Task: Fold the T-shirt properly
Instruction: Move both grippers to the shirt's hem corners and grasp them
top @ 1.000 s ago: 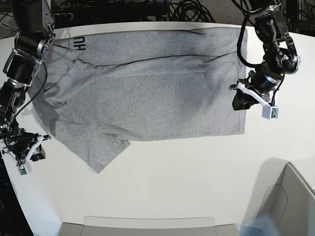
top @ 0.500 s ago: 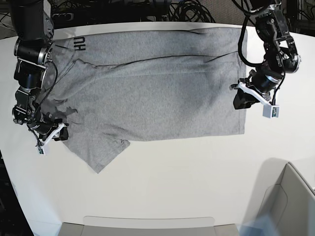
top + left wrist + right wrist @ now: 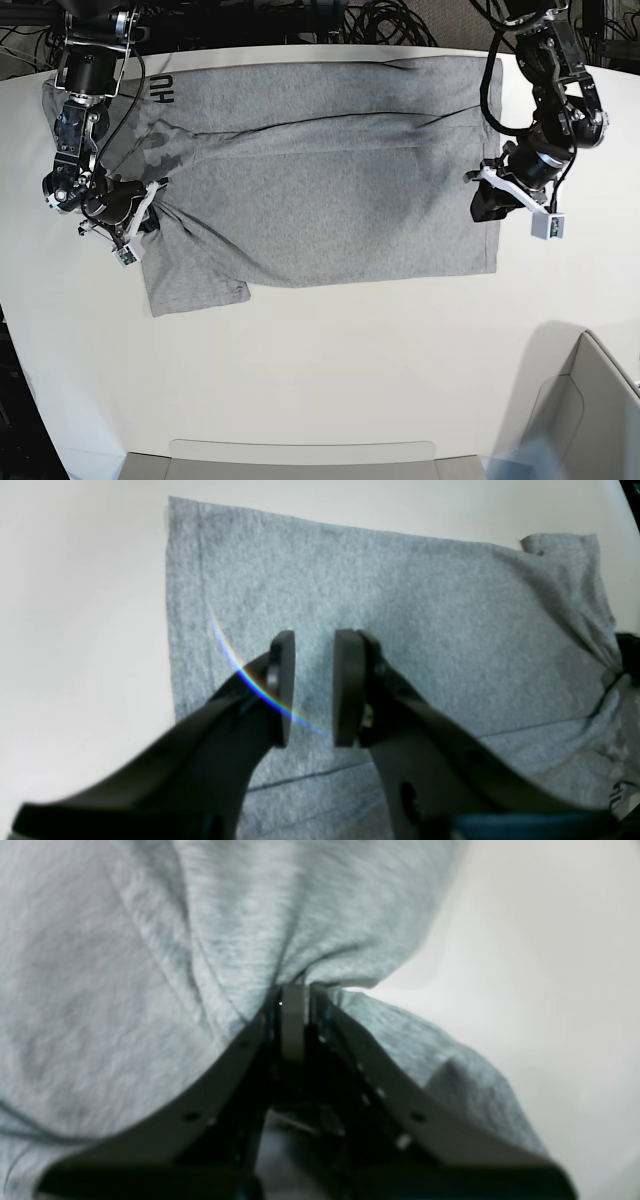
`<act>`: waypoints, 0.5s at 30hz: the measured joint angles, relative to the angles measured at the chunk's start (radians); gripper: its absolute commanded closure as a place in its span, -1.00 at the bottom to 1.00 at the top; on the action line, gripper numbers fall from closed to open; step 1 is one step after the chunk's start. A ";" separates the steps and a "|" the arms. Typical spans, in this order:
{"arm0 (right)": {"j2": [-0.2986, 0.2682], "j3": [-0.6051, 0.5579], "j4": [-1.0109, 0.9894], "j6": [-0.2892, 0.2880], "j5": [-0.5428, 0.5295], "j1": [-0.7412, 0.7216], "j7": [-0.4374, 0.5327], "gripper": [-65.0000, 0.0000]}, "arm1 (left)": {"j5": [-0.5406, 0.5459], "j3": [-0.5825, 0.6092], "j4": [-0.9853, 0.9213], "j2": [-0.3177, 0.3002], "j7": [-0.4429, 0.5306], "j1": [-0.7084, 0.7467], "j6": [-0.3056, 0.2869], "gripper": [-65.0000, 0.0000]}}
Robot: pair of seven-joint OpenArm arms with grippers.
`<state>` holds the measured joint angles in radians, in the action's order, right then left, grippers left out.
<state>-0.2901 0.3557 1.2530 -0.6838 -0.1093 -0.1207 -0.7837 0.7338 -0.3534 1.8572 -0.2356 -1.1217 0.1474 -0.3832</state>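
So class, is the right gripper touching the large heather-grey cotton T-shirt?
Touching. The right wrist view shows the right gripper closed on a bunched fold of the T-shirt.

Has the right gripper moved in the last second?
Yes. The right gripper travelled up the table's left side, from its near-left edge onto the T-shirt sleeve.

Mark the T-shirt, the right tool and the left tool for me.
T-shirt (image 3: 320,190), base view, middle of the flat body.
Right tool (image 3: 295,995), right wrist view, tips pinching bunched cloth.
Left tool (image 3: 312,687), left wrist view, gap between the parted tips.
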 measured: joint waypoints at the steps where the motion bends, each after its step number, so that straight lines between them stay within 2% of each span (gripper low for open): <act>1: 0.000 -0.003 0.026 -0.001 0.000 0.006 -0.027 0.72 | 0.000 0.000 -0.010 0.000 0.000 0.000 0.000 0.58; 3: 0.001 -0.003 0.067 -0.004 0.001 0.010 -0.062 0.52 | -0.002 0.005 -0.032 0.000 0.000 0.000 0.001 0.58; 6: 0.006 0.045 0.152 -0.004 -0.036 0.005 -0.064 0.31 | 0.000 0.005 -0.047 0.000 0.000 0.000 0.000 0.58; 11: 0.000 0.139 0.116 -0.004 -0.074 -0.134 -0.050 0.31 | 0.000 0.005 -0.047 0.000 0.000 0.002 0.000 0.58; 15: -0.004 0.176 -0.129 -0.004 -0.056 -0.277 -0.025 0.31 | 0.000 0.005 -0.047 0.000 0.000 0.003 -0.002 0.58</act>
<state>-0.2939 0.5316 1.1244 -0.6880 -0.1654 -0.3977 -0.8085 0.7341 -0.3485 1.8103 -0.2352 -1.1221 0.1501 -0.3855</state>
